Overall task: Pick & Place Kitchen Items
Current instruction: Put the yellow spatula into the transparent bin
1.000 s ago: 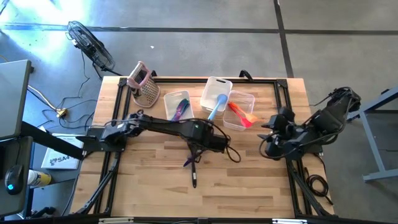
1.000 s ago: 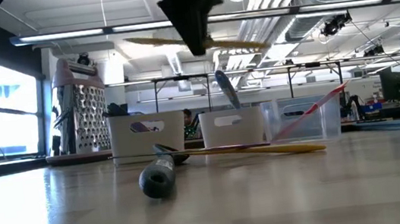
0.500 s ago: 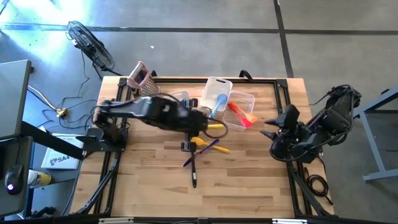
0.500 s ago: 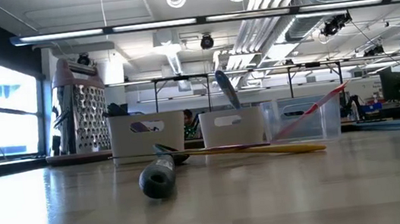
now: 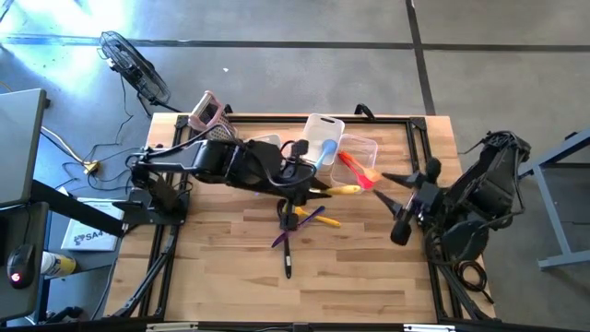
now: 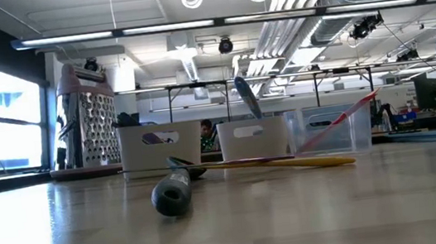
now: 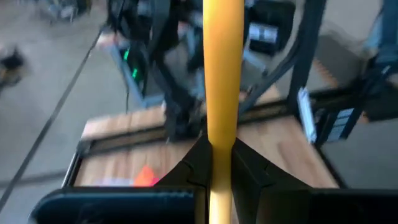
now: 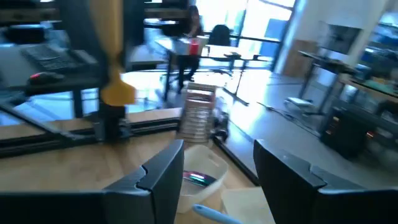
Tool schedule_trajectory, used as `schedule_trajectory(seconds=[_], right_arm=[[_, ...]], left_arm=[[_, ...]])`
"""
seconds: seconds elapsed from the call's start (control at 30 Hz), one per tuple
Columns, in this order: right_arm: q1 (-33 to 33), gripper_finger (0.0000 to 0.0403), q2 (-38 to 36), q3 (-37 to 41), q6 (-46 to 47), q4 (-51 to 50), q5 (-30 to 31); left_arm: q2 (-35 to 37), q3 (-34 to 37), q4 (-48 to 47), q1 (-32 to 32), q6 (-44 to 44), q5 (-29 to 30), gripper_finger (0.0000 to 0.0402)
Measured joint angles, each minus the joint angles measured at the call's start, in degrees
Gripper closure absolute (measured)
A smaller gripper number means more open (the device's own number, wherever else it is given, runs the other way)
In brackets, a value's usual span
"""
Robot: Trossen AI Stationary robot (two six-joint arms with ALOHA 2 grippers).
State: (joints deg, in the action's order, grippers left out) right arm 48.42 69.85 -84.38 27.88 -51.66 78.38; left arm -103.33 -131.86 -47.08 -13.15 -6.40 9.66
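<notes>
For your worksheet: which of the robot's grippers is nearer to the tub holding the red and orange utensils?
The right. The left gripper, clamping a yellow utensil, sits just beside the tub; the right gripper hangs open nearer still, by the tub's right edge.

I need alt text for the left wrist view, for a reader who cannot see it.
The left gripper has its jaws shut on a yellow utensil, whose handle runs straight up the picture and out of the top. Beyond it lie a blurred wooden table and dark metal framing.

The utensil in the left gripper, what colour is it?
Yellow utensil, clearest in the left wrist view.
</notes>
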Motion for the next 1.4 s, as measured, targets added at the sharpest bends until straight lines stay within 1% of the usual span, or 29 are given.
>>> schedule_trajectory(seconds=[0.07,0.23,0.33,0.43,0.5,0.63,0.77,0.83,1.0,1.17,1.27,1.4], right_arm=[[-0.01,0.0215,0.25,0.0,-6.97,6.47,-3.99],[-0.02,0.0215,0.38,0.0,-19.64,21.98,-12.5],[-0.02,0.0215,0.38,0.0,-25.61,28.71,-14.89],[-0.03,0.0215,0.38,0.0,-29.74,33.02,-16.24],[-0.15,0.0215,0.36,0.0,-32.21,34.93,-17.53],[-0.96,0.0215,0.56,0.0,-35.87,37.83,-20.31],[-0.93,0.0215,0.58,0.0,-36.27,38.23,-21.67],[-0.92,0.0215,0.58,0.0,-36.28,38.28,-21.84],[-0.92,0.0215,0.58,0.0,-36.88,38.36,-22.2],[-0.92,0.0215,0.58,0.0,-38.94,38.61,-26.5],[-0.92,0.0215,0.6,0.0,-40.15,38.65,-26.43],[-0.98,0.0215,0.6,0.0,-40.91,38.67,-26.48]], left_arm=[[0.0,1.65,4.28,0.0,-0.94,-1.95,0.0375],[-0.12,2.24,8.4,-0.02,-2.4,-5.88,0.0375],[-0.76,2.11,10.41,-0.02,-2.41,-6.82,0.0376],[-1.45,2.34,11.79,0.0,-2.66,-10.0,0.0375],[-2.06,2.13,14.48,0.0,-2.66,-11.94,0.0376],[-2.86,2.12,15.33,0.0,-2.6,-12.33,0.0376],[-3.5,2.34,15.34,0.02,-2.58,-13.38,0.0376],[-3.8,2.12,16.95,0.04,-2.57,-13.66,0.0376],[-4.02,2.15,17.38,0.04,-2.37,-14.91,0.0376],[-4.0,2.15,19.27,0.04,-2.35,-15.29,0.0376],[-4.0,2.15,20.72,0.05,-2.29,-16.92,0.0376],[-3.98,2.15,20.55,0.04,-2.18,-17.08,0.0376]])
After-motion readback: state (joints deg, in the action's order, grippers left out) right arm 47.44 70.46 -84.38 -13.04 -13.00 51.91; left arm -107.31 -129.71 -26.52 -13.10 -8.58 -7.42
